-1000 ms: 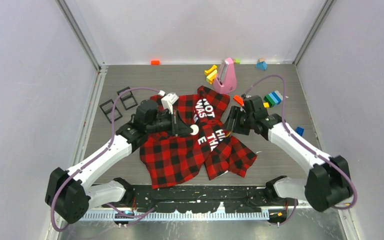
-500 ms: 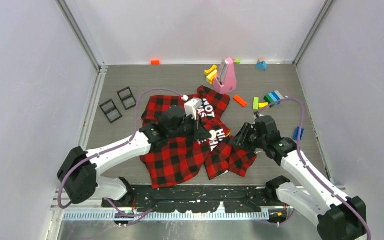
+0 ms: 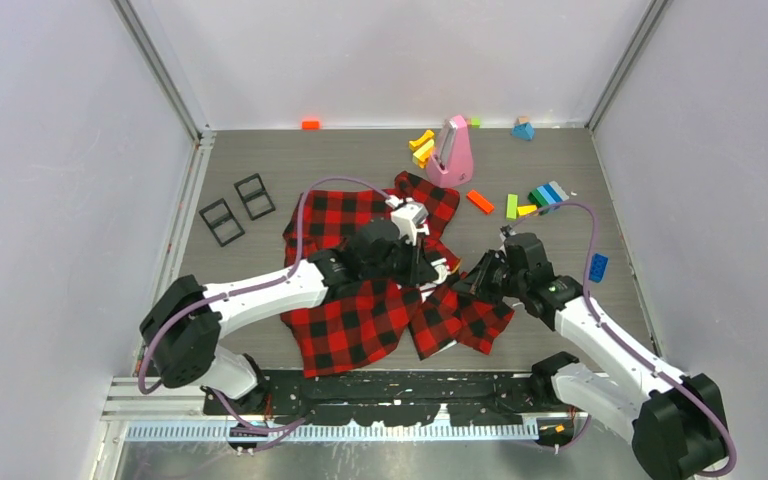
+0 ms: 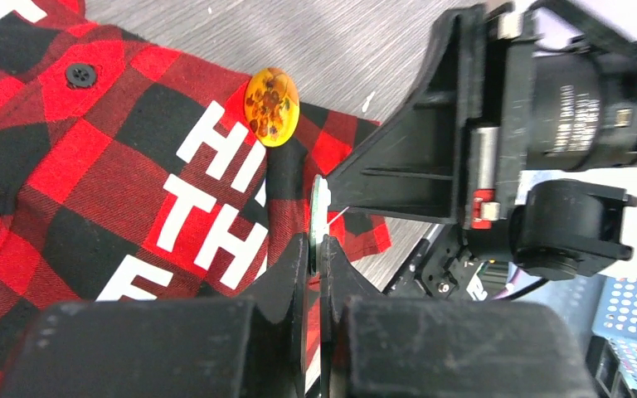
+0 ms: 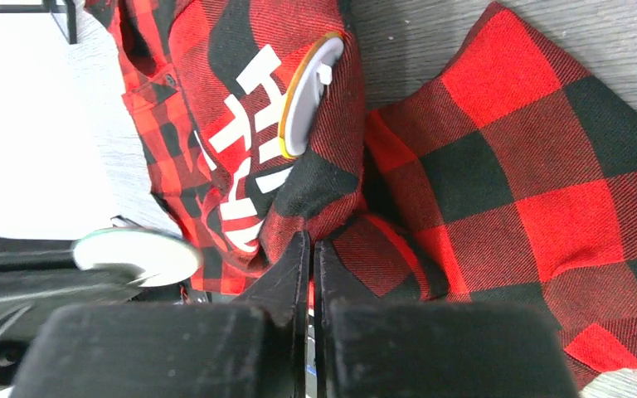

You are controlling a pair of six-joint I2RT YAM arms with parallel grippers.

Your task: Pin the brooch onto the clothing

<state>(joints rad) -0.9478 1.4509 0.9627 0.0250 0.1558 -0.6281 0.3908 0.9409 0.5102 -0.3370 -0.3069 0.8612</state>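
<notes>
A large red-and-black buffalo-check flannel shirt (image 3: 360, 320) lies crumpled in the middle of the grey wood-grain table (image 3: 260, 160), closer to the near edge than the far one, with both my arms reaching in over it. My left claw (image 4: 319, 249) is pressed together on a thin pale round disc (image 4: 318, 211), held edge-on just above the cloth. Close beyond it, a round amber brooch with dark speckles (image 4: 271, 94) rests on the shirt, right beside the white block lettering (image 4: 216, 166) and near the hem. My right claw (image 5: 311, 249) is also pressed together, its tips pinching a bunched fold of the shirt near the lettering. From that wrist I see a pale, gold-rimmed round piece (image 5: 307, 93) leaning against the printed cloth; I cannot tell whether it is the brooch seen from behind. The two claws sit just beside each other at the shirt's right half. Near the far edge stands a pink wedge-shaped plastic object (image 3: 452, 150), with small coloured blocks (image 3: 545, 196) scattered toward the far right corner. Two black square frames (image 3: 235, 208) lie near the left edge, close beside the shirt.
</notes>
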